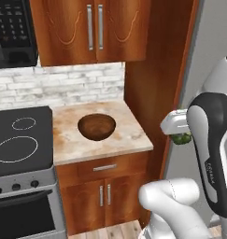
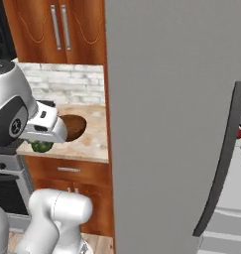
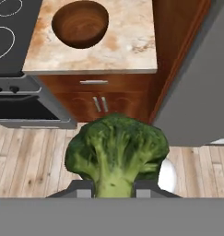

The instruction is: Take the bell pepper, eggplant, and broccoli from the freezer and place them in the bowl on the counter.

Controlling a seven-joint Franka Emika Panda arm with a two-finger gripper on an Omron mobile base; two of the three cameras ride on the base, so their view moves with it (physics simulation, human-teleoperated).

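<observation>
My gripper [image 3: 114, 188] is shut on the broccoli [image 3: 115, 152], a dark green bumpy clump held by its stem. In the base views the broccoli [image 1: 181, 138] [image 2: 41, 146] hangs under the white hand, off the counter's front right corner. The brown wooden bowl [image 1: 96, 126] [image 2: 75, 126] [image 3: 80, 23] sits empty on the beige counter [image 1: 129, 137] [image 3: 129, 46], to the left of and beyond the gripper. The freezer's grey door [image 2: 176, 114] stands open, with its dark handle [image 2: 221, 163]. A small red bit [image 2: 239, 133], perhaps the bell pepper, peeks past the handle. The eggplant is hidden.
A black stove top [image 1: 21, 140] adjoins the counter on the left, with a black microwave [image 1: 12, 28] above it. Wooden wall cabinets [image 1: 94, 28] hang over the counter. A tall wooden panel [image 1: 152, 70] separates counter and freezer. Below the hand lies plank floor [image 3: 30, 156].
</observation>
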